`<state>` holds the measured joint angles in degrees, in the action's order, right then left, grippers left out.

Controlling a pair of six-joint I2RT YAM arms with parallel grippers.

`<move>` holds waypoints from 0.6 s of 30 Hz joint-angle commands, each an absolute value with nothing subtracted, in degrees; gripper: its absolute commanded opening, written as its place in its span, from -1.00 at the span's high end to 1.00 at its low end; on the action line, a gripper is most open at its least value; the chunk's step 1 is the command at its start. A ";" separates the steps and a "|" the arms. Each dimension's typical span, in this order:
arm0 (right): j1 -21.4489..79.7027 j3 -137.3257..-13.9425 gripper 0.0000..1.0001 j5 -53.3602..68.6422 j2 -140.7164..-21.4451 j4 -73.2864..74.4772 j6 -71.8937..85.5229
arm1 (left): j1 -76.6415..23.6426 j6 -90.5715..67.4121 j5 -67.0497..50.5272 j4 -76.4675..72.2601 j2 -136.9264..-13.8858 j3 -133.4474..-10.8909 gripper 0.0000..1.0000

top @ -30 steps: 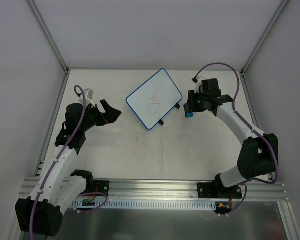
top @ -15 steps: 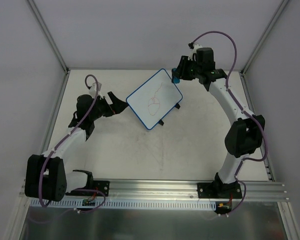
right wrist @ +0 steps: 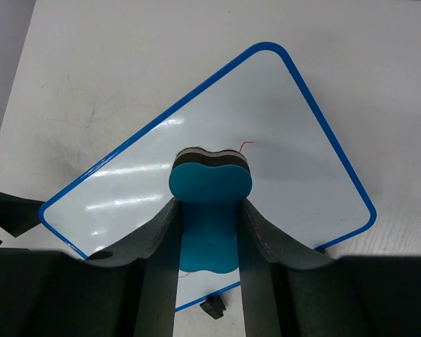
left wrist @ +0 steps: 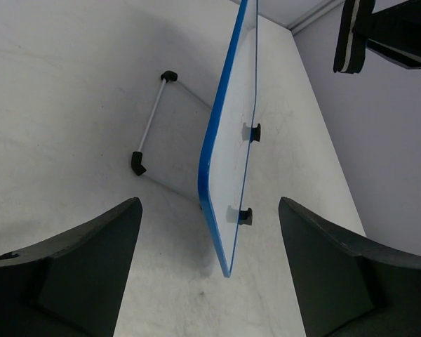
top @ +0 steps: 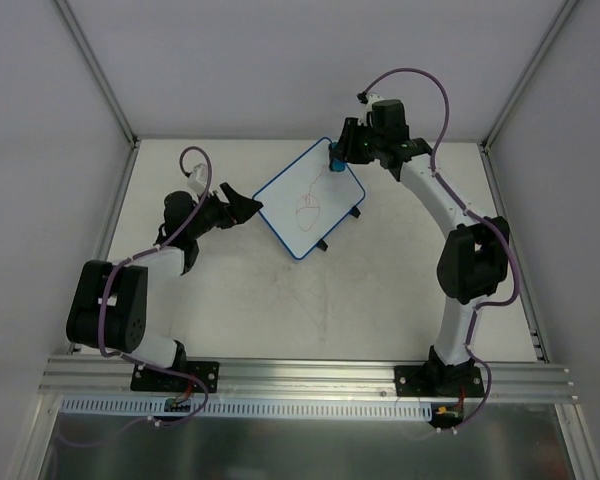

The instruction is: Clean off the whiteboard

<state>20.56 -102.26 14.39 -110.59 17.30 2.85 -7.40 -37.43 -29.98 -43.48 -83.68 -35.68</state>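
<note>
Whiteboard (top: 308,198) propped tilted at far centre of table (top: 280,300), red scribble (top: 307,210) unwiped. Right claw (top: 338,152) clenched on blue eraser (right wrist: 209,186), over the board's far corner. Left claw (top: 244,207) released, straddling its left edge. Step: wipe starting. Next, likely: press eraser down, sweep nearward across scribble.
</note>
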 commanded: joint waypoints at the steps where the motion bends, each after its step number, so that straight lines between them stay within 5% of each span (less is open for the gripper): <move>1: 21.09 -102.57 1.00 13.89 -110.21 14.15 3.52 | -6.77 -40.43 -33.31 -56.42 -86.39 -34.54 -0.58; 18: 23.55 -105.47 1.00 12.48 -113.73 14.33 3.43 | -6.94 -43.24 -35.51 -72.33 -95.36 -34.45 -0.19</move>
<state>23.18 -102.65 13.74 -113.91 16.03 2.98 -7.40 -43.00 -33.36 -64.95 -94.41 -34.72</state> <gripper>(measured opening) 0.364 0.597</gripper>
